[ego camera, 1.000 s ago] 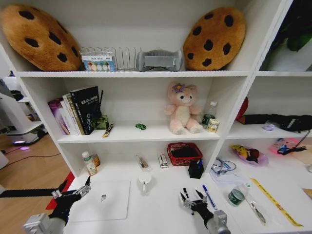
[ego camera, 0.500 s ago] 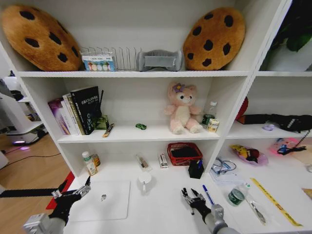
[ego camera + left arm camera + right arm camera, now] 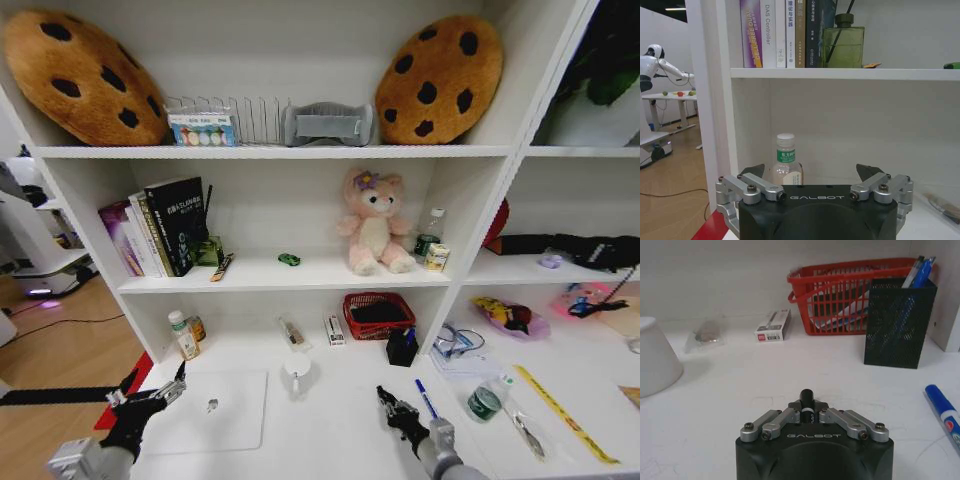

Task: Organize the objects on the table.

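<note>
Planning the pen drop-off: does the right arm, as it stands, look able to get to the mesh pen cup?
Probably yes. The right gripper, shut on a black pen, sits just before the pen cup with bare desk between; the blue pen lies off to the side.

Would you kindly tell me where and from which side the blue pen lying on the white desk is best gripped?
Probably mid-barrel on the blue pen, from straight above, closing across its width: it lies flat, long and slim, with bare white desk beside it.
</note>
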`<state>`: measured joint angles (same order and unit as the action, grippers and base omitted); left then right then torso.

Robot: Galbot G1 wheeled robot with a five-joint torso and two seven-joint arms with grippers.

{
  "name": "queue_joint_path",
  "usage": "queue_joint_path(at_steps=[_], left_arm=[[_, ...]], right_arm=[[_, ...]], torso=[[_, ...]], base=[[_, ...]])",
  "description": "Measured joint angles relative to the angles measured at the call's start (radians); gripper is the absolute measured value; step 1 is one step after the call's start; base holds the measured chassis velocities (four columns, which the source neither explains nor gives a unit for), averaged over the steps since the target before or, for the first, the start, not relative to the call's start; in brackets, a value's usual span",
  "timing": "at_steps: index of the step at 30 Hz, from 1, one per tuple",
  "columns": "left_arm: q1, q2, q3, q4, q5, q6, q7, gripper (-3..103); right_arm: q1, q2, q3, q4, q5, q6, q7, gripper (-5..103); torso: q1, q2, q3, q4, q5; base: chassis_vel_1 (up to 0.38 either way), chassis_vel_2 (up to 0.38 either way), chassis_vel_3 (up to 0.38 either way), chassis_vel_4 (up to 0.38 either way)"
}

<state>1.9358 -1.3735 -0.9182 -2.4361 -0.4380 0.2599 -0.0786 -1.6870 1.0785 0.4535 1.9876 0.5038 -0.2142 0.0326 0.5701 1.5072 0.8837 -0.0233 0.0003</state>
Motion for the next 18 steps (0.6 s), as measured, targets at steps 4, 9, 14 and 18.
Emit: queue_joint_path(at_steps=[4,9,14,18], left_arm=[[0.000,0.000,0.000,0.000,0.000,0.000,0.000,100],[0.000,0.000,0.000,0.000,0.000,0.000,0.000,100],[0.000,0.000,0.000,0.000,0.000,0.000,0.000,100],[0.000,0.000,0.000,0.000,0.000,0.000,0.000,100]], right_arm=[[0.002,-0.006,0.010,0.049,0.007,0.094,-0.008,12],[0.065,-0.005,0.022,0.047,-0.024,0.235,0.003,12],[0.161,-0.005,0.030,-0.051,-0.047,0.373,0.036,12],[0.228,-0.009,0.028,-0.090,-0.048,0.397,0.073,12]], torso=[[0.000,0.000,0.000,0.0000,-0.0004],[0.000,0.000,0.000,0.0003,-0.0004],[0.000,0.000,0.000,0.0000,-0.0001],[0.000,0.000,0.000,0.0001,-0.0002]], base=[[0.000,0.000,0.000,0.000],[0.000,0.000,0.000,0.000],[0.000,0.000,0.000,0.000],[0.000,0.000,0.000,0.000]])
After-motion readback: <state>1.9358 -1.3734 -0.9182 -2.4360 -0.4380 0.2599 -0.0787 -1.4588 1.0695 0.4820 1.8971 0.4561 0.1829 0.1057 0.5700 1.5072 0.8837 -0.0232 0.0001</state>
